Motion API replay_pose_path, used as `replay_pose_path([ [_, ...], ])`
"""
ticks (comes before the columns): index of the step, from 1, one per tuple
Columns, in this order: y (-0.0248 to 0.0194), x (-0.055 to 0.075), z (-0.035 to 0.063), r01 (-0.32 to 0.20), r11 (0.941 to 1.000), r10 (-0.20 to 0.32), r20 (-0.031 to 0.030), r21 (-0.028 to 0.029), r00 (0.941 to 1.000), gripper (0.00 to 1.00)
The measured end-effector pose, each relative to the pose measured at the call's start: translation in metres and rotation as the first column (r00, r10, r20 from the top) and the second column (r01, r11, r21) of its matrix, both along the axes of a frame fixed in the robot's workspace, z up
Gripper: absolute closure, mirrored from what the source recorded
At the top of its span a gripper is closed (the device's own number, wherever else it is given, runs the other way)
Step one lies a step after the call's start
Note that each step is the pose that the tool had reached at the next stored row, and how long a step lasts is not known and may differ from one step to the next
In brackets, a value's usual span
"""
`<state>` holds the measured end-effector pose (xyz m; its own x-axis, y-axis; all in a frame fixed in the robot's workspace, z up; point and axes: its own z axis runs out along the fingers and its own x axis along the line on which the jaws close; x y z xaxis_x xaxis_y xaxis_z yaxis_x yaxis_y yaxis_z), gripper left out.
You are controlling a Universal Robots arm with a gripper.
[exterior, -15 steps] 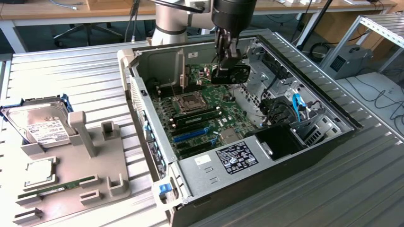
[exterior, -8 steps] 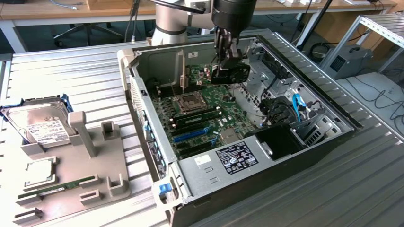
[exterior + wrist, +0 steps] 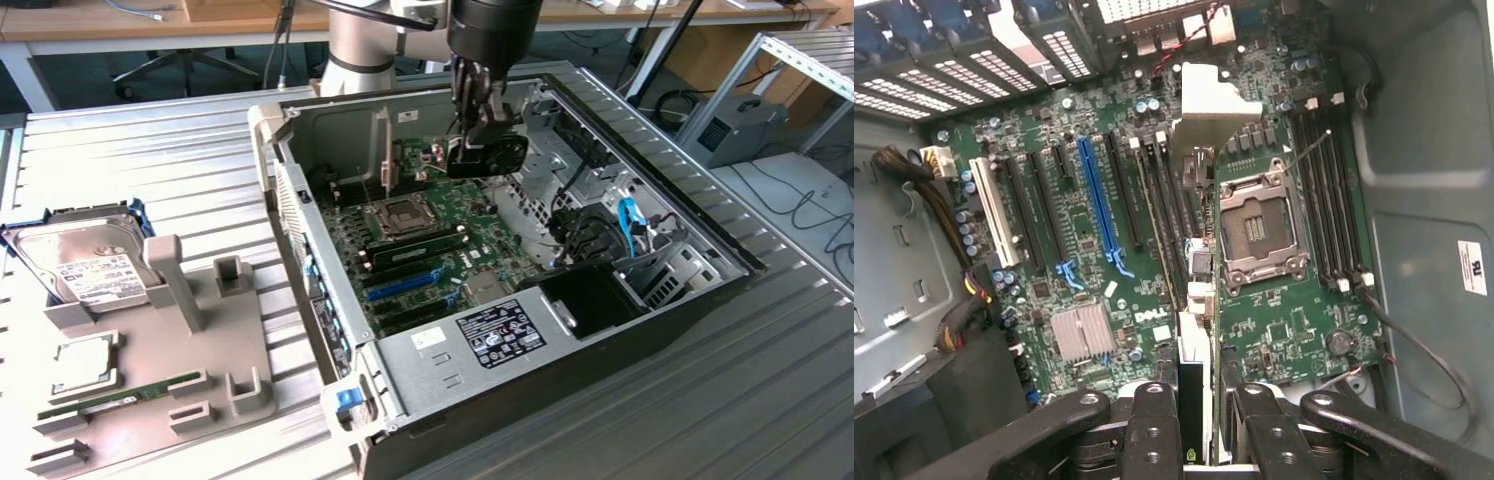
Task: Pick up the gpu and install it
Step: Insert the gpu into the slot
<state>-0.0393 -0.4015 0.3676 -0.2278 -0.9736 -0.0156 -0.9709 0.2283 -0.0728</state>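
My gripper (image 3: 470, 120) hangs inside the open computer case (image 3: 667, 300), above the green motherboard (image 3: 461, 215). It is shut on the gpu (image 3: 461, 158), whose round black cooler (image 3: 505, 155) faces the exterior view's right. In the wrist view the gpu (image 3: 1196, 330) shows edge-on between the black fingers (image 3: 1154, 420) of my gripper (image 3: 1194, 405). Its silver bracket (image 3: 1206, 100) points toward the case's rear slots. The card hovers over the board between the expansion slots (image 3: 1099, 210) and the CPU socket (image 3: 1259, 225), apart from the board.
A grey fixture tray (image 3: 160, 400) at the exterior view's left holds a hard drive (image 3: 87, 265), a processor chip (image 3: 83, 365) and a memory stick (image 3: 120, 397). Case walls, the drive cage (image 3: 627, 240) and cables (image 3: 954, 320) crowd the board.
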Motion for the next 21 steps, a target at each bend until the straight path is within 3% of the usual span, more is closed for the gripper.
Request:
replay_pose_path([
  [14, 0.0, 0.0, -0.0002, -0.063, 0.998, 0.063, -0.0001, -0.003, 0.998, 0.74],
  [17, 0.0, 0.0, -0.0003, -0.105, 0.9944, 0.105, -0.0002, -0.0043, 0.9944, 0.74],
  [21, 0.0, 0.0, -0.0003, -0.124, 0.9922, 0.124, -0.0003, -0.0051, 0.9922, 0.74],
])
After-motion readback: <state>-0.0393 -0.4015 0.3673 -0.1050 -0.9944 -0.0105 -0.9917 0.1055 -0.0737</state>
